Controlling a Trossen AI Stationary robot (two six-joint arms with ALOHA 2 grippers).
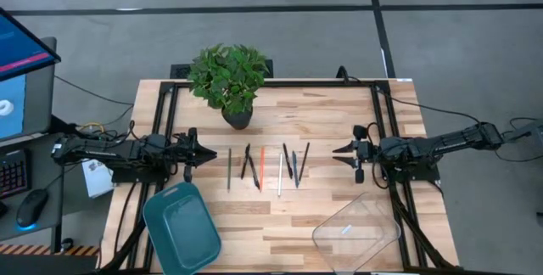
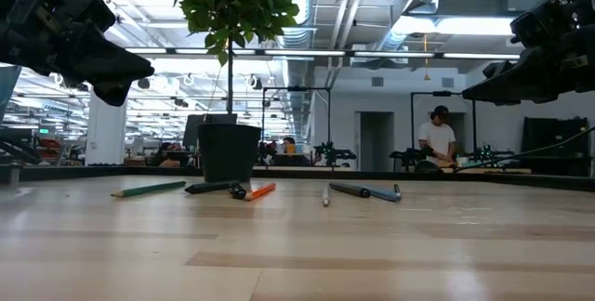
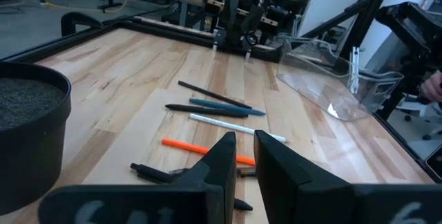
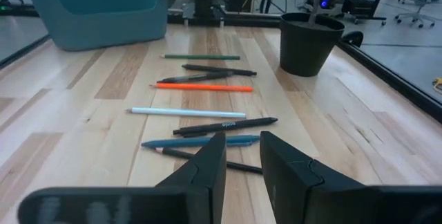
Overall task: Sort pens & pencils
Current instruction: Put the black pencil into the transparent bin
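Note:
Several pens and pencils lie flat in a loose row at the table's middle. From left to right they are an olive pencil (image 1: 229, 169), two crossed black pens (image 1: 249, 165), an orange-red one (image 1: 262, 166), a white one (image 1: 280, 174) and three dark ones (image 1: 295, 165). My left gripper (image 1: 212, 149) hovers left of the row and points at it, its fingers a narrow gap apart (image 3: 245, 144). My right gripper (image 1: 337, 149) hovers right of the row, facing it, also with a narrow gap (image 4: 242, 148). Both are above the table and touch nothing.
A potted plant (image 1: 237, 115) stands at the far side, just behind the row. A teal bin (image 1: 181, 227) sits at the near left and a clear plastic container (image 1: 356, 228) at the near right. Bare wood lies between the bins and the pens.

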